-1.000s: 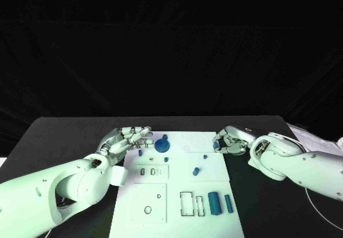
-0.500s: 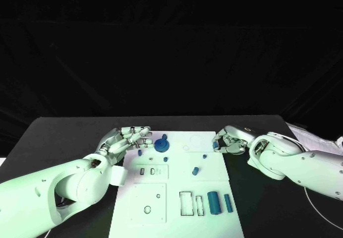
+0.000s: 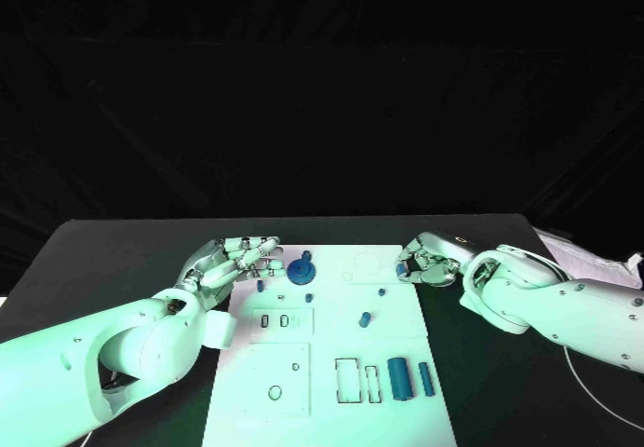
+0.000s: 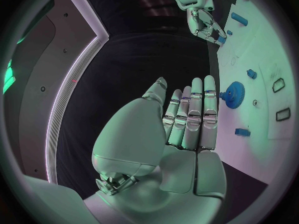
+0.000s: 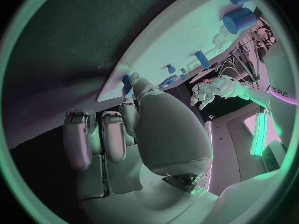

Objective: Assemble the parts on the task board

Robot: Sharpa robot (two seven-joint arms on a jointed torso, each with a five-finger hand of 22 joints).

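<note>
The white task board [image 3: 336, 345] lies in the middle of the black table. A blue gear [image 3: 302, 271] stands near its far left corner, also seen as the gear [image 4: 233, 91] in the left wrist view. Small blue pegs [image 3: 365, 319] are dotted across the far half, and two blue cylinders [image 3: 398, 378] lie at the near right. My left hand [image 3: 235, 258] hovers at the board's far left edge beside the gear, fingers stretched out and holding nothing [image 4: 184, 129]. My right hand [image 3: 430, 263] is curled at the far right edge and pinches a small blue part [image 5: 126, 83].
Black-outlined slots [image 3: 360, 382] and two raised white sub-plates [image 3: 286, 322] mark the board's near half. White sheets and a cable [image 3: 597, 265] lie at the table's right edge. Bare black table [image 3: 121, 251] stretches to the left of the board.
</note>
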